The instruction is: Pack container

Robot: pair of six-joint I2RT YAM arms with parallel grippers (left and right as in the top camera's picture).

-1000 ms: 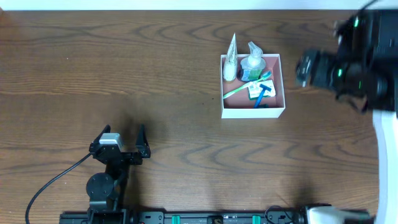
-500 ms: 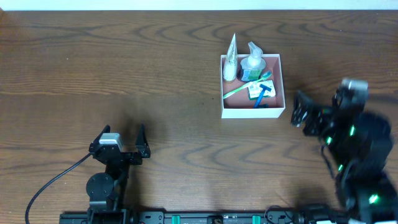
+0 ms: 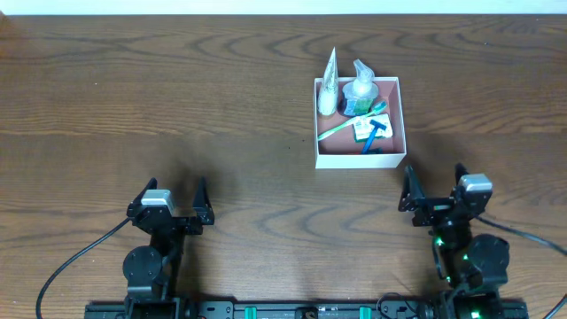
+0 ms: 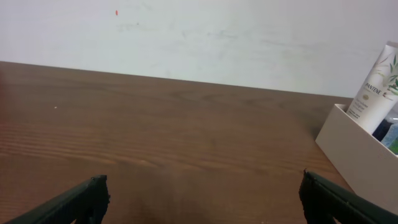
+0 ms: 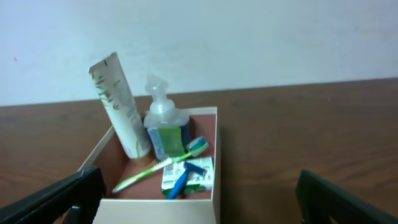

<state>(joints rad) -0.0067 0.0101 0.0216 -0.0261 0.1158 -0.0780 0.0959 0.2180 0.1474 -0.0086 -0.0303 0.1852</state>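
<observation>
- The container point(image 3: 360, 160) sits on the table point(image 3: 177, 89), right of centre and toward the far side, with its open top facing up.
- It is square, so no side reads as a long axis. Its walls run parallel to the table's edges, white outside and pink inside.
- A white tube point(image 3: 330, 84) stands in the far left corner, cap down and crimped end up, tilted toward the left wall.
- A clear pump bottle point(image 3: 359, 89) with a green label stands upright just beside the tube, against the far wall.
- A green toothbrush point(image 3: 345, 125) lies across the floor on a diagonal, handle at the near left and head at the far right.
- A blue razor point(image 3: 374, 135) lies on a small white and green packet point(image 3: 361, 131), handle pointing to the near wall.
- The left gripper point(image 3: 174, 188) hovers over the near left of the table with fingers spread wide and nothing between them. It is well apart from the container.
- In the left wrist view, the container's wall point(image 4: 360, 165) shows at the right edge, with the tube point(image 4: 373, 93) rising above it.
- The right gripper point(image 3: 433, 182) sits near the front edge, just nearer than the container's near right corner, fingers spread wide and holding nothing.
- The right wrist view looks straight at the container point(image 5: 102, 149), with the tube point(image 5: 118, 106), bottle point(image 5: 163, 127), toothbrush point(image 5: 149, 171), razor point(image 5: 183, 175) and packet point(image 5: 198, 179) all inside it.
</observation>
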